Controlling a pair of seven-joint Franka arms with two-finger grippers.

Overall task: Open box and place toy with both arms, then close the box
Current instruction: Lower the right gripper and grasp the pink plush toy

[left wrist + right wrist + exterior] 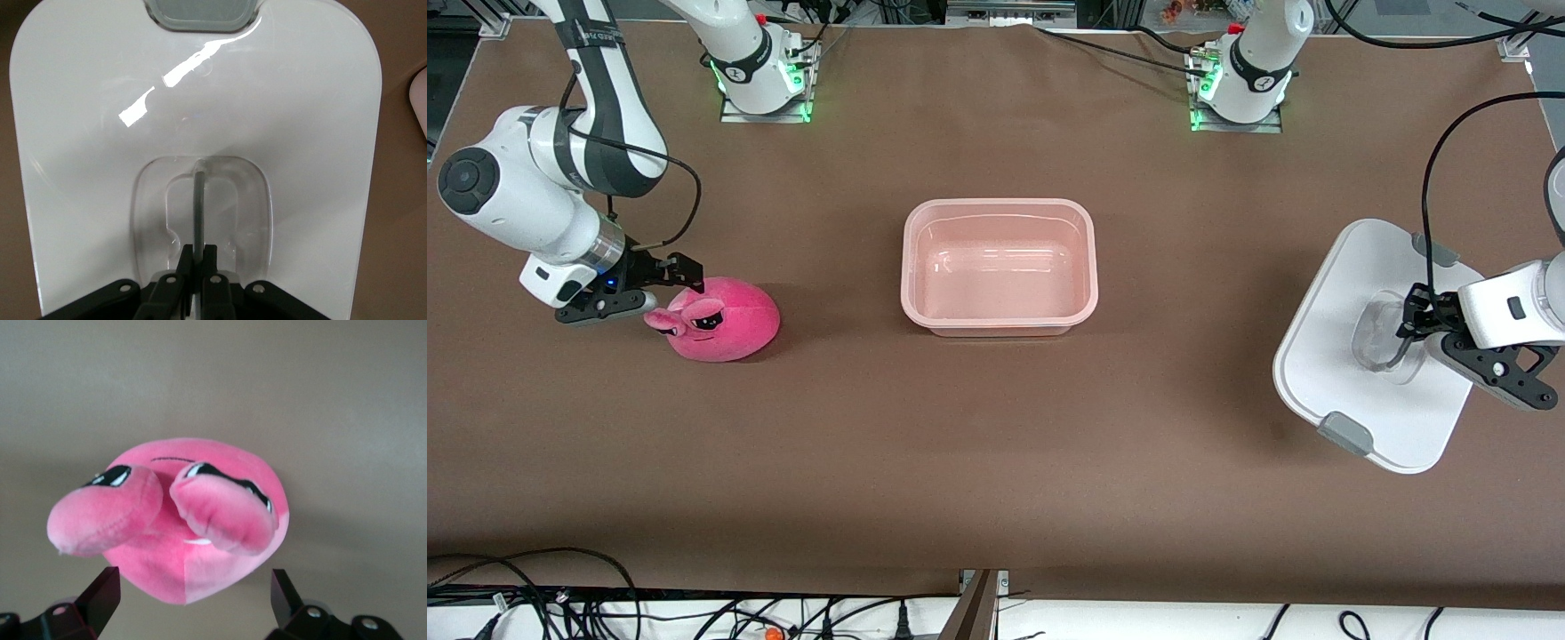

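The right arm is bent down low at its own end of the table (996, 462), with the right claw (665, 286) angled toward the toy (725, 320) and spread wide; in the right wrist view the two fingers (100, 597) are seen apart on either side of the plush, not yet pinching it. The left arm is holding the lid (1360, 347) up in the air at the other end of the table, and the left claw (199, 257) is pressed together on the thin bar of the clear handle (200, 200) set in the lid's middle. The lid is seen held up off the box, well apart from it, with two grey clips (1343, 433) counted on its edges. The box (999, 267) is left open and empty-looking in the middle of the table, between the toy and the lid. Counted up: two arms, one box, one lid, one toy. The toy is found on the table, well apart from the box, toward the right arm's end.
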